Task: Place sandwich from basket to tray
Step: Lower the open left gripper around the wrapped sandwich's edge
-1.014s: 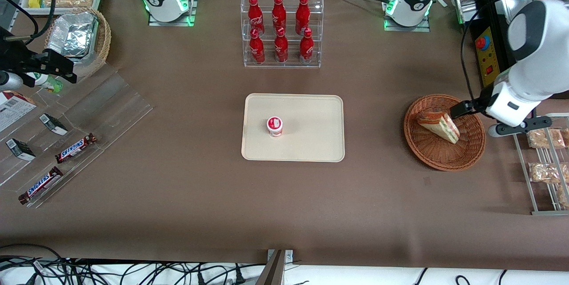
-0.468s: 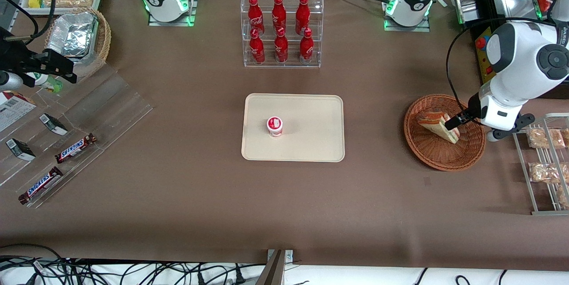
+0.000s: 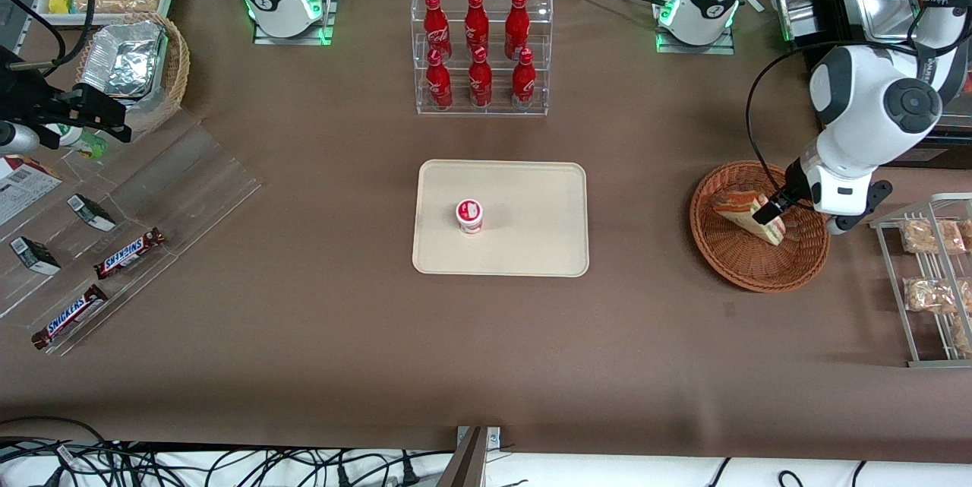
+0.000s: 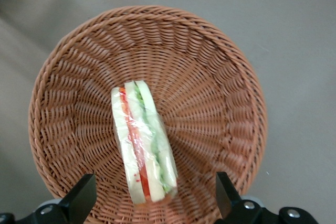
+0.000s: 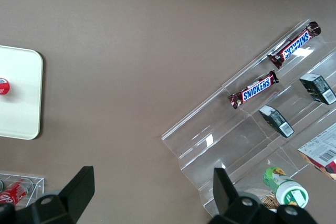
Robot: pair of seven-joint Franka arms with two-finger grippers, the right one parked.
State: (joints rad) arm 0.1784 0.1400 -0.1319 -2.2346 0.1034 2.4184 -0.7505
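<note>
1. The gripper (image 3: pixel 776 207) is hanging over the basket (image 3: pixel 740 268) at the working arm's end of the desk (image 3: pixel 319 335), having swung in over the last second from the basket's edge nearest the snack rack (image 3: pixel 928 282) to a spot right above the sandwich (image 3: pixel 748 215).
2. The arm's big white joint is now sitting lower and closer over the basket than a second ago, so the approach looks nearly finished and a descent onto the sandwich seems to be the next step.
3. The jaws are standing wide open and holding nothing; in the wrist view their two black fingertips (image 4: pixel 79 199) are showing one on each side of the sandwich (image 4: pixel 143 142), well apart from it.
4. The sandwich is lying in the basket (image 4: pixel 68 77), near its middle, filling edge up, untouched.
5. The tray (image 3: pixel 531 191) is waiting mid-desk, well apart from the basket, carrying only a small red-lidded cup (image 3: pixel 469 215).
6. The front view is hiding the jaws' opening and part of the sandwich under the arm; the wrist view is showing both plainly, but not the tray.
</note>
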